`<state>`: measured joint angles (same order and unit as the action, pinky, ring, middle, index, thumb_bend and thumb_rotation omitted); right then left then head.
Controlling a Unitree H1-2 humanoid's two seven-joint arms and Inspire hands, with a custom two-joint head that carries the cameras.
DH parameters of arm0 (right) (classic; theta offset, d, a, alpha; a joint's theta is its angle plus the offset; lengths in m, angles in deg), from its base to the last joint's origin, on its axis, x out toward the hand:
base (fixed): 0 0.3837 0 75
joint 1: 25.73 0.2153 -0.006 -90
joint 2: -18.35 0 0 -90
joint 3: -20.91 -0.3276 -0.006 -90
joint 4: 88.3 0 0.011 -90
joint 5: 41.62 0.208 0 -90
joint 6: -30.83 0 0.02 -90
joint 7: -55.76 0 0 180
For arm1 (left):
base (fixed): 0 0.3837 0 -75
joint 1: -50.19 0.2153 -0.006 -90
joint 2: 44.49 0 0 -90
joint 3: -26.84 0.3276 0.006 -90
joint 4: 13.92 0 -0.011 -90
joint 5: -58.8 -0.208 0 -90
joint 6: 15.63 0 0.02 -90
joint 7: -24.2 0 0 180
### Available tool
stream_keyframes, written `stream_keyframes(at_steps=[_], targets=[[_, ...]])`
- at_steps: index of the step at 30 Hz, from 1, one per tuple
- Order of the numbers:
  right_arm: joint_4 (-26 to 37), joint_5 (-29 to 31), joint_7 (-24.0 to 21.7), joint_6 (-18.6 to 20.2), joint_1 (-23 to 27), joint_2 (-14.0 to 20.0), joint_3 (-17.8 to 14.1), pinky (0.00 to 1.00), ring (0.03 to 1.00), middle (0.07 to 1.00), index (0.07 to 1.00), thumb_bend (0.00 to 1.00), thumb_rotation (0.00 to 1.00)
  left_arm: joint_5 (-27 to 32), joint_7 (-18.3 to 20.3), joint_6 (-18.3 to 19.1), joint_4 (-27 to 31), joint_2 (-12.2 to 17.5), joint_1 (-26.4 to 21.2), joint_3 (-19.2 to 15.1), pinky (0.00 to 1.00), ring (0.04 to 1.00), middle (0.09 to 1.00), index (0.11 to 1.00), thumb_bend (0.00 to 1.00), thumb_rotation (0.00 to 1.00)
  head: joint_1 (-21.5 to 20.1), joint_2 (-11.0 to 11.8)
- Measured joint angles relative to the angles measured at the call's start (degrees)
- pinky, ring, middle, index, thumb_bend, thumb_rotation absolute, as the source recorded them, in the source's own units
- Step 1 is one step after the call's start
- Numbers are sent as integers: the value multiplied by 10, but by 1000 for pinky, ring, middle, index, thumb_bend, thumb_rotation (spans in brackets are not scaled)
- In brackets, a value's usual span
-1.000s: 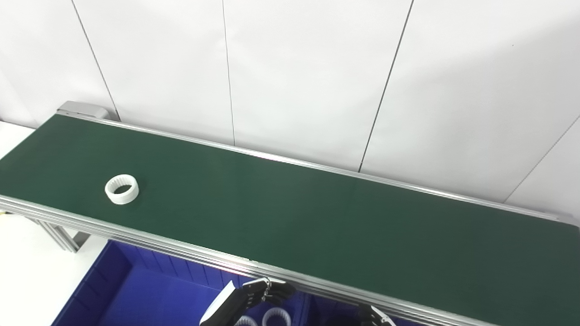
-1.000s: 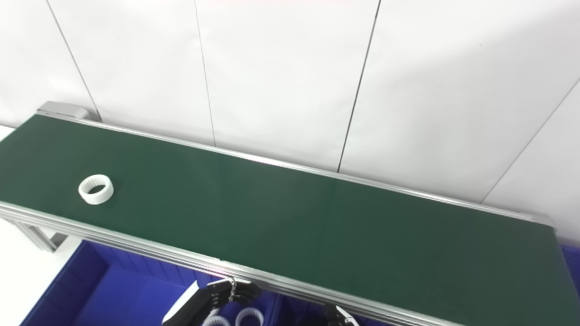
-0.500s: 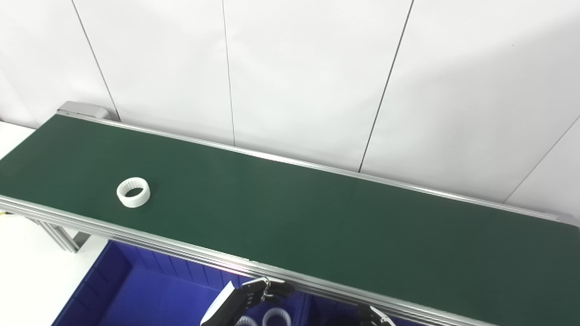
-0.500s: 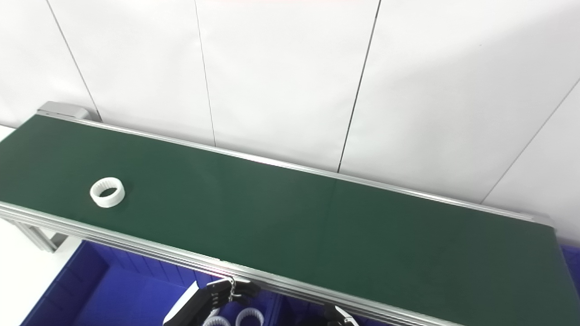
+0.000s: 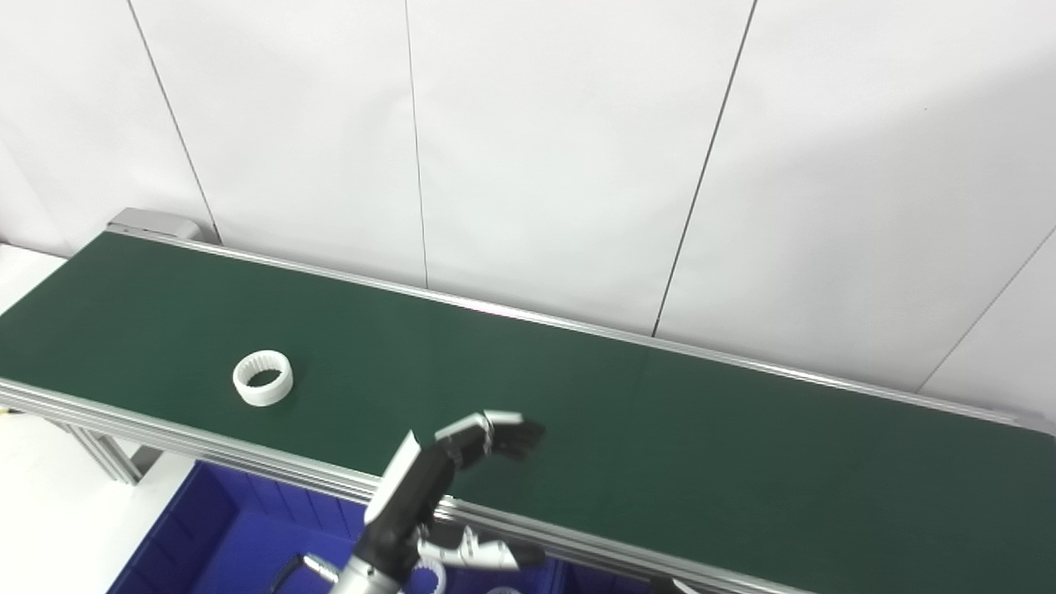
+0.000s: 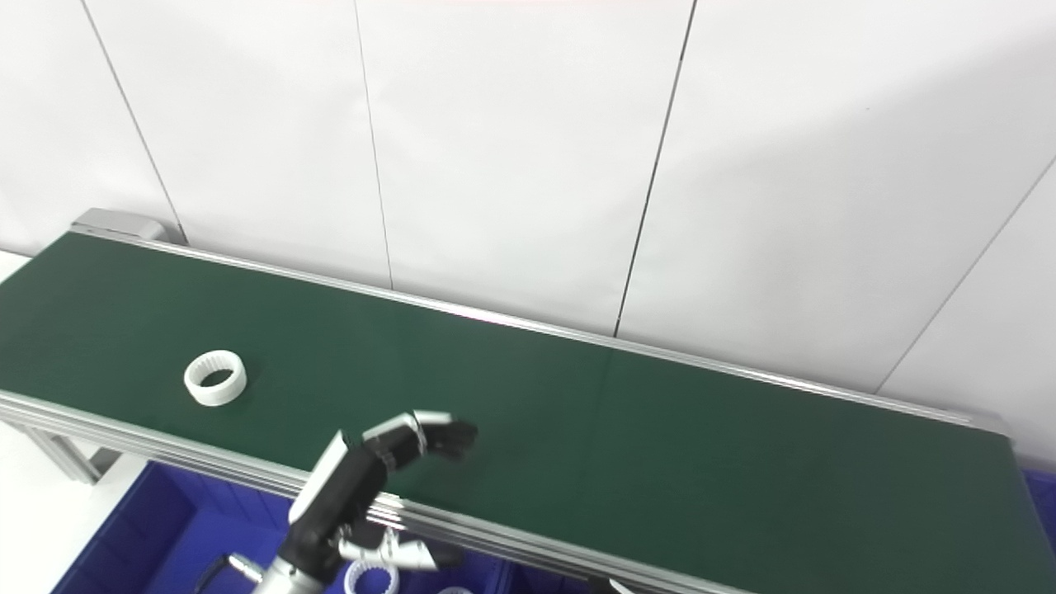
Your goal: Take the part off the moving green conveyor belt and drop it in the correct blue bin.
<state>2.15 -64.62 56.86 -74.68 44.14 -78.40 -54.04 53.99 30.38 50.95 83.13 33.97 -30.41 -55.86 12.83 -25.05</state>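
Observation:
A white toothed ring (image 5: 263,378) lies on the green conveyor belt (image 5: 660,429) near its left end and front edge; it also shows in the right eye view (image 6: 215,378). My left hand (image 5: 445,487) is raised over the belt's front edge, open and empty, fingers curled forward and thumb spread below. It is well to the right of the ring. It also shows in the right eye view (image 6: 371,478). Only a sliver of my right hand (image 5: 672,585) shows at the bottom edge.
A blue bin (image 5: 206,536) sits below the belt's front rail (image 5: 206,441) at lower left, with white rings (image 6: 367,577) partly hidden behind my left hand. White wall panels stand behind the belt. A strip of blue shows at far right (image 6: 1041,495).
My left hand has risen from below the rail to over the belt's front edge. The ring has travelled right along the belt. The camera has tilted, shifting the whole scene down a little.

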Motion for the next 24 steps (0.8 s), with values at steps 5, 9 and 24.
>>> stream_keyframes(at_steps=[5, 9, 24], targets=[[-1, 4, 0, 0, 4, -1, 0, 667, 767, 809, 832, 978, 148, -59, -33, 18, 2, -13, -28, -29, 675, 724, 742, 738, 837, 293, -2, 4], [-10, 5, 1, -3, 9, -4, 0, 658, 761, 805, 825, 986, 155, -87, -61, 24, -4, -27, -52, -47, 693, 748, 765, 758, 799, 288, -5, 8], [-22, 7, 2, -6, 16, -13, 1, 657, 767, 809, 832, 975, 117, -245, -172, 67, -87, 1, -91, -108, 860, 889, 898, 864, 767, 207, -7, 12]])
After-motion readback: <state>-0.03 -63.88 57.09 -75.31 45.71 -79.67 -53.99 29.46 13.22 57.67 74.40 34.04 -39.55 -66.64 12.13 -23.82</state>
